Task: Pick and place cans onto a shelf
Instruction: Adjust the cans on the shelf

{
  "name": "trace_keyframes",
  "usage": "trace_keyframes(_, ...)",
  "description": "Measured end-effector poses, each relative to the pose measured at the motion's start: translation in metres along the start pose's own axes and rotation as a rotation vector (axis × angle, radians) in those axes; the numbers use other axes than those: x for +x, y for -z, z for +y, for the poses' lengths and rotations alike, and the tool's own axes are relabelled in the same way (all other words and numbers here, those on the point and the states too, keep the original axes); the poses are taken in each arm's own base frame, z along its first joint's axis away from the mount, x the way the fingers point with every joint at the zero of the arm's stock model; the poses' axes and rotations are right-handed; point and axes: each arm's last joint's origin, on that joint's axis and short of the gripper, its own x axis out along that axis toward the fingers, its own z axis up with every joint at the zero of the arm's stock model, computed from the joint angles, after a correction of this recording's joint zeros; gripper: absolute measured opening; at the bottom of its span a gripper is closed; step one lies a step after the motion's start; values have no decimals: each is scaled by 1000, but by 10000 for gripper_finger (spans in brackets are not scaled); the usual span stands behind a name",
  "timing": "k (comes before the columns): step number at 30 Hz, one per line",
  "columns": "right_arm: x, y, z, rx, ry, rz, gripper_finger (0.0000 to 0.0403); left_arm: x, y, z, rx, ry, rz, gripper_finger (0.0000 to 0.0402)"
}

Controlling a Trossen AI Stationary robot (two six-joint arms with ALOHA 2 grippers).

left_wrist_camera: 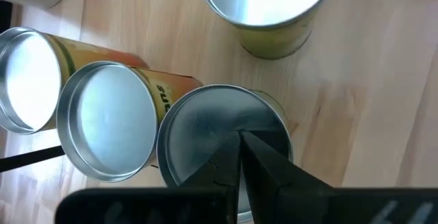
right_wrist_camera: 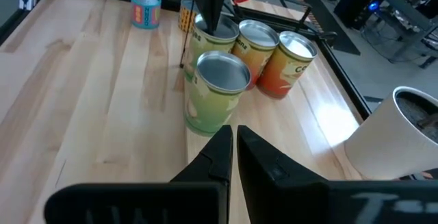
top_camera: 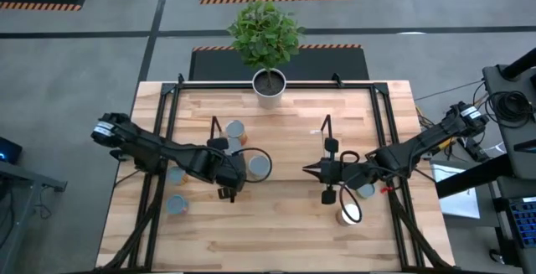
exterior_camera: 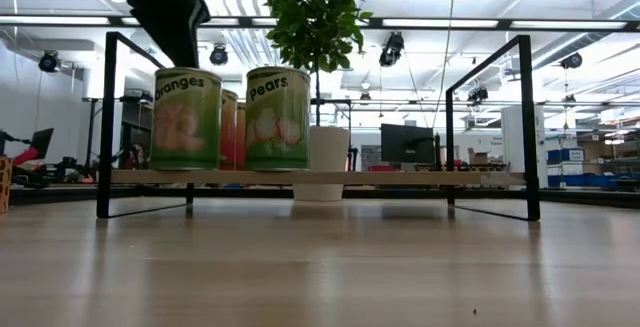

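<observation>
Nearest you in the left wrist view, the left gripper [left_wrist_camera: 239, 148] has its fingers pressed together, empty, tips over the lid of a can [left_wrist_camera: 222, 131] on the shelf [exterior_camera: 310, 177]. That spot looks like a drop-off just finished: four cans sit bunched at one end, w/ the "Oranges" can [exterior_camera: 186, 119] and "Pears" can [exterior_camera: 277, 117] at the front, prob. to leave room along the board. Right gripper [right_wrist_camera: 233, 148] also together, holding nothing, hovering mid-table facing the group. Blue-lidded cans [top_camera: 177, 205] wait on the table. Can't see the rear cans' labels; arms are cut off at the top of the low view.
</observation>
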Motion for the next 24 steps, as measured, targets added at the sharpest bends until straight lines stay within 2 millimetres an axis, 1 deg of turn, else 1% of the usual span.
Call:
trace_keyframes(5,0,0,0,1,0,0,12,-1,-1,0,-3,5,-5,0)
trace_keyframes(15,0,0,0,13,-1,0,12,-13,-9,1,-11,32,-22,0)
trace_keyframes(20,0,0,1,12,-3,1,12,-15,-10,1,-12,30,-28,0)
trace_keyframes(24,0,0,1,13,-3,1,12,-12,-8,1,-5,22,-12,0)
